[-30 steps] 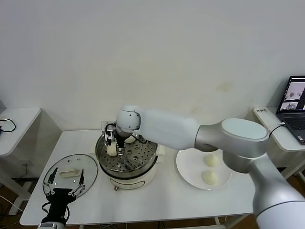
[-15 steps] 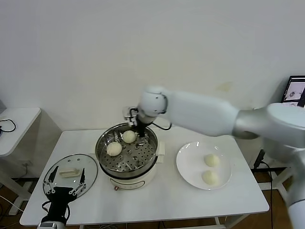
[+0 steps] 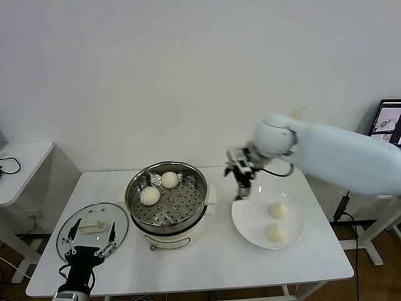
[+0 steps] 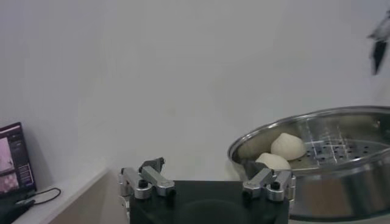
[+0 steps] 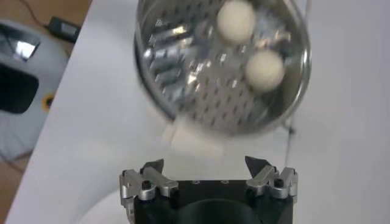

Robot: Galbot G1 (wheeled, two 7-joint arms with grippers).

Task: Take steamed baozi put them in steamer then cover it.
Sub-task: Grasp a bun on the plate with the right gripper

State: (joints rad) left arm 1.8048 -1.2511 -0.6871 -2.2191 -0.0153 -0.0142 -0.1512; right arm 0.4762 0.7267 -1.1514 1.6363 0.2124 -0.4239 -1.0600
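The steel steamer (image 3: 178,207) stands on its cream pot base at the table's middle, with two baozi (image 3: 150,195) (image 3: 169,180) lying in its back left part. Two more baozi (image 3: 279,211) (image 3: 274,233) lie on the white plate (image 3: 250,221) to its right. My right gripper (image 3: 241,183) hangs open and empty between steamer and plate, above the plate's left rim. In the right wrist view the gripper (image 5: 205,163) looks back at the steamer (image 5: 201,91). The glass cover (image 3: 116,216) lies flat at the front left. My left gripper (image 3: 94,228) is parked open over it.
A laptop (image 3: 388,133) sits on a side table at the right edge. Another small white table (image 3: 19,160) stands to the left. The work table's front edge runs just below the cover and plate. The left wrist view shows the steamer (image 4: 341,182) and a screen (image 4: 15,158).
My right gripper left a baozi in the steamer, then swung right from over the steamer to the plate's left rim. Left arm unchanged.
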